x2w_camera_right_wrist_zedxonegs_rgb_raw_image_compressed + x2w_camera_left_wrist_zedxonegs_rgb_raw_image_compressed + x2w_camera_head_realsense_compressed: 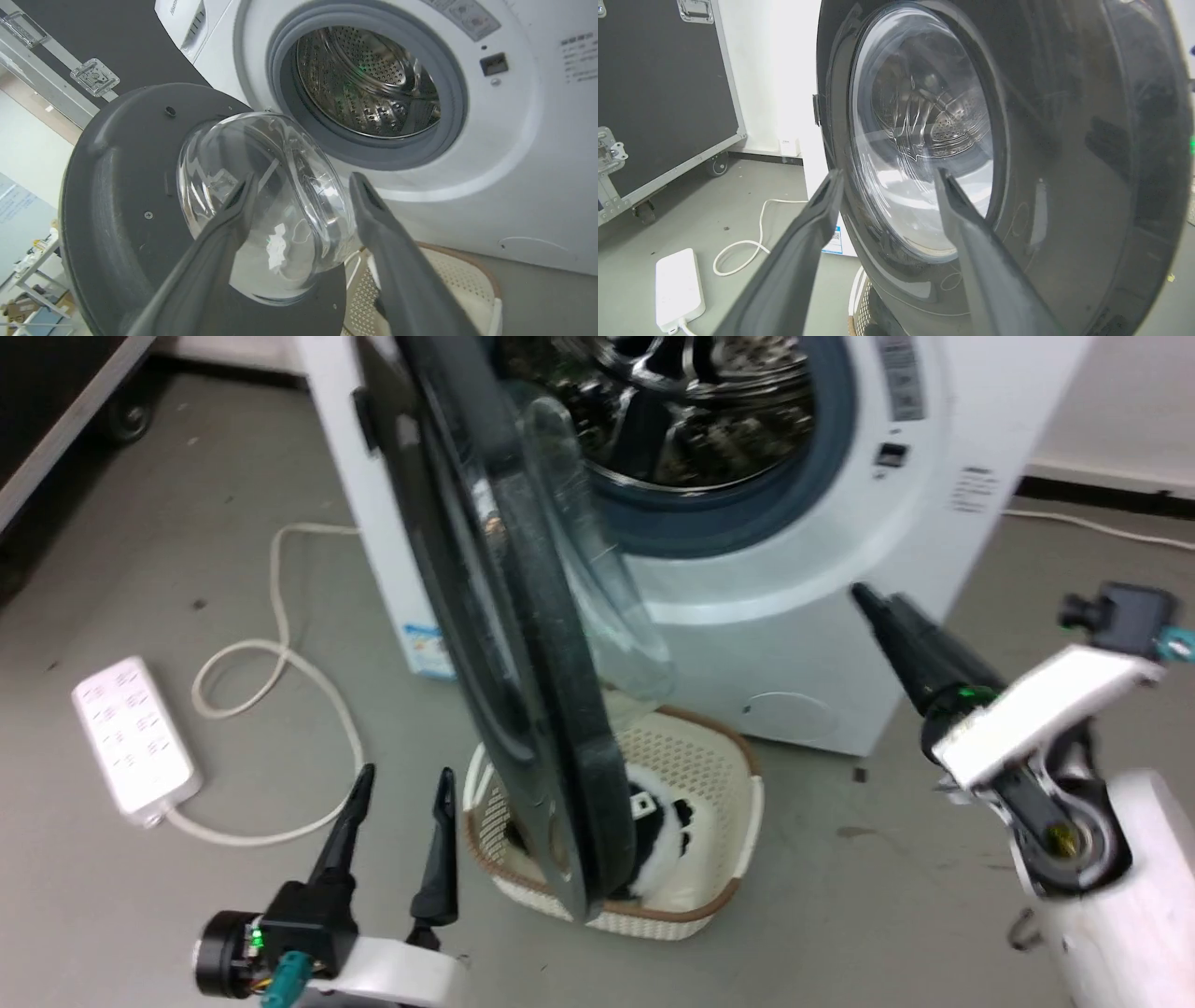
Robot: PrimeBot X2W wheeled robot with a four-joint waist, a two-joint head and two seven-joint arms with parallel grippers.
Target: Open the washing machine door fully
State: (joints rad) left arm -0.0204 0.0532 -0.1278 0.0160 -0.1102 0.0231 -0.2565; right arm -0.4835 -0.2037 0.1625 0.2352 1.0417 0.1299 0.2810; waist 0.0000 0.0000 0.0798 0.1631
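Black-rimmed and glossy, the washing machine door [523, 644] stood square to the machine front [803, 653], above a basket [738, 784]. Our left pincer [406, 775] and right pincer [303, 179] both gaped empty. We judged the right should push the inner rim [117, 186] steadily outward, avoiding the glass bowl [261, 196].

Grey scuffed floor [187, 915]. White washing machine [934, 616] stands on it at the back. Cream perforated basket [719, 775], brown rim, on the floor just in front of the machine. White power strip [135, 737] lies well to the left, its white cable [280, 663] looped beside it. Black case [658, 93] on castors, far left
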